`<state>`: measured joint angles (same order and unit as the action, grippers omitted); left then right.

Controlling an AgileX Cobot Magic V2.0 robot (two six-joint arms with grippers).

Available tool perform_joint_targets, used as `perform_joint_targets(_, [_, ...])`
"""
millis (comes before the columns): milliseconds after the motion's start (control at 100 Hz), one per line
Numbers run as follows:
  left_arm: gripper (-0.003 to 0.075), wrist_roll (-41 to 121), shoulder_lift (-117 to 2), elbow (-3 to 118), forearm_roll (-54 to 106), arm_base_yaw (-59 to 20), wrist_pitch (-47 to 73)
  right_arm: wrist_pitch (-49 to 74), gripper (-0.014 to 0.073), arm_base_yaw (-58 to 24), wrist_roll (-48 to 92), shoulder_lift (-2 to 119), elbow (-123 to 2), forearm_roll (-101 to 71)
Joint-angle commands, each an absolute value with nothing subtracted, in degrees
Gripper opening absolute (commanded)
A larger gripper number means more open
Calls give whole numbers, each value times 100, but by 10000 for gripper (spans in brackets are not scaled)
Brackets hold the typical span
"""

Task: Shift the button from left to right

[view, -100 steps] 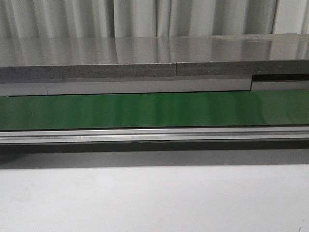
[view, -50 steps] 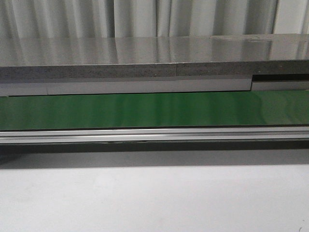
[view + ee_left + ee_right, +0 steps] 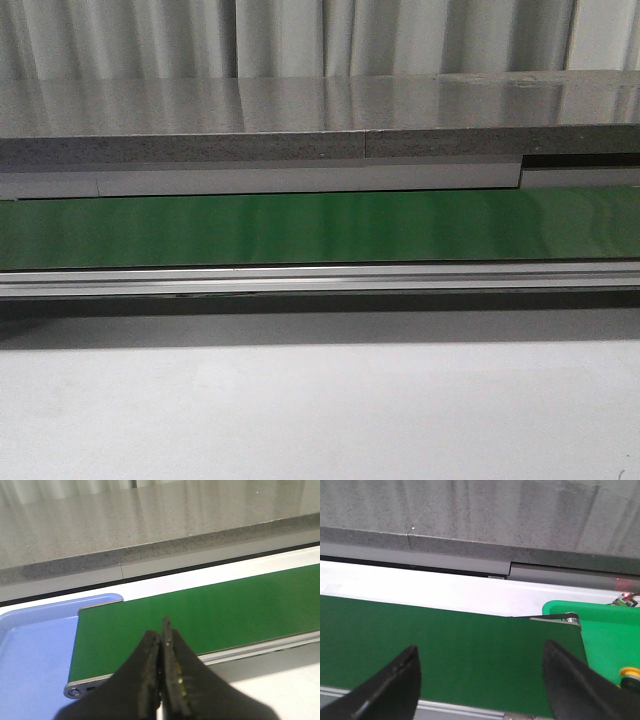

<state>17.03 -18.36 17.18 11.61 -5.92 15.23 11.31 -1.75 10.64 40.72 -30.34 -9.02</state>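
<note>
1. Black is nearest to you: the left gripper [image 3: 162, 630] has its two dark fingers pressed together on nothing. The right gripper [image 3: 480, 647] has its fingers spread wide, with nothing between them.
2. Across the last second the front view shows you no real change. The white tabletop [image 3: 320, 410], the silver aluminium rail [image 3: 320, 278] and the long green conveyor belt [image 3: 320, 228] look the same, and neither arm enters that view.
3. The belt carries nothing, and the shallow blue tray [image 3: 30, 645] at its left end shows no load.
4. The small push-button with the yellow round cap on a black body [image 3: 629, 673] sits in the bright green tray [image 3: 600, 630] past the belt's right end, just beside the right gripper's finger, which hides part of it. You may judge the transfer largely done.
5. The cap seems to face upward, suggesting an upright long axis; too little shows to be sure.
6. Farthest hangs the pale curtain, behind the speckled grey stone counter [image 3: 300, 105].
</note>
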Motion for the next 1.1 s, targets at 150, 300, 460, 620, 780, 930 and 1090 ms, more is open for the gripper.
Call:
perform_joint_targets(150, [-19,1690,-1870,1884,1237,-645,1109,900,494,-182,1108,2545,-2552,-1193])
perform_joint_targets(300, [-19,1690,-1870,1884,1237,-645,1109,1099,290,-176,1108,2041,-2472,-1187])
perform_joint_targets(460, [-19,1690,-1870,1884,1237,-645,1109,1102,36,-176,1108,1986,-2472,-1187])
perform_joint_targets(620, [-19,1690,-1870,1884,1237,-645,1109,1103,-68,-176,1108,1986,-2472,-1195])
perform_joint_targets(780, [-19,1690,-1870,1884,1237,-645,1109,1103,-68,-176,1108,1986,-2472,-1195])
perform_joint_targets(930, [-19,1690,-1870,1884,1237,-645,1109,1103,-68,-176,1108,1986,-2472,-1195])
perform_joint_targets(1090, [-19,1690,-1870,1884,1237,-645,1109,1103,-68,-176,1108,1986,-2472,-1195])
